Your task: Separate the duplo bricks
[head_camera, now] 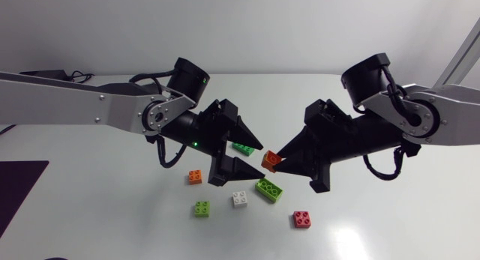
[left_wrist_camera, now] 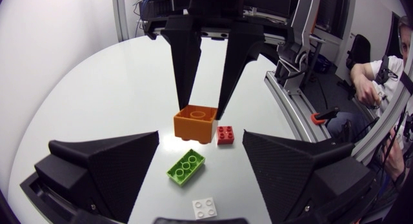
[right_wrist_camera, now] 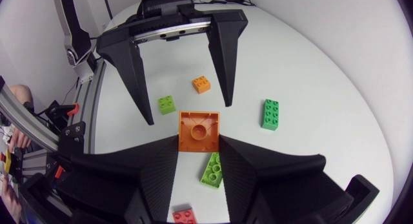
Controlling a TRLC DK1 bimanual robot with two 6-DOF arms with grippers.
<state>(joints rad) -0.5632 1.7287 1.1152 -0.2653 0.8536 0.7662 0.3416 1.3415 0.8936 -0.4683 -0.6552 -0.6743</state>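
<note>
Right gripper [head_camera: 277, 159] is clamped on a big orange brick [head_camera: 269, 161]. One wedge finger presses each side, and the brick sits right at the fingertips. The brick appears to be held off the table [head_camera: 127, 230]. The right arm comes in from the side and bends at a black joint. Its last link slants down toward the middle, so the fingers point at the other gripper.

The left gripper [head_camera: 259, 156] faces it tip to tip with its fingers spread wide and nothing between them. The held brick is just ahead of that open gap. The left arm's silver link runs almost level, then its black wrist angles in and down.

A dark green brick [right_wrist_camera: 270, 113] lies beside the left gripper's far finger. Below the held brick, under the right gripper, lies a long lime brick [right_wrist_camera: 212, 170]. A red brick [right_wrist_camera: 184, 215] is closer in, in front of the right gripper. A white brick [left_wrist_camera: 205, 206] lies under the left gripper, near the long lime one. In front of the left gripper are a small orange brick [right_wrist_camera: 201, 84] and a small lime brick [right_wrist_camera: 167, 104], which lie apart from each other.
</note>
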